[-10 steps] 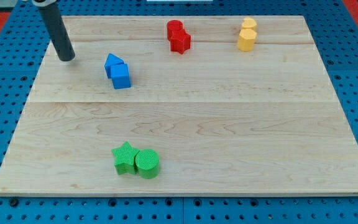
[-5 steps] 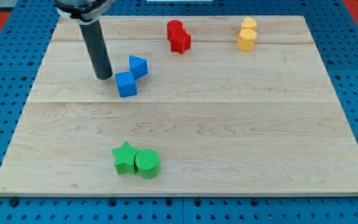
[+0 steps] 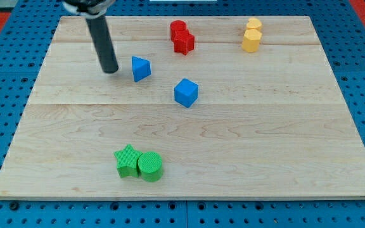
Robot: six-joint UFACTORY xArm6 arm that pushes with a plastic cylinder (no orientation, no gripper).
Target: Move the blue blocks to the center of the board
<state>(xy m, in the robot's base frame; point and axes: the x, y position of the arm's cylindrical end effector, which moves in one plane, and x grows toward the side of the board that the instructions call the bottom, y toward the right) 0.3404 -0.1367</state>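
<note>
A blue triangular block (image 3: 140, 68) lies at the upper left of the wooden board (image 3: 265, 145). A blue cube (image 3: 186, 92) lies apart from it, down and to the right, near the board's middle. My tip (image 3: 110, 69) rests on the board just left of the blue triangular block, with a small gap between them. The dark rod rises from the tip toward the view's top.
Two red blocks (image 3: 182, 37) touch each other at the top centre. Two yellow blocks (image 3: 252, 35) touch at the top right. A green star (image 3: 127, 159) and a green cylinder (image 3: 150, 166) touch near the bottom left.
The blue cube has slid right, away from the triangular block, to near the board's middle. My tip has shifted slightly right and up. The triangular block has barely moved.
</note>
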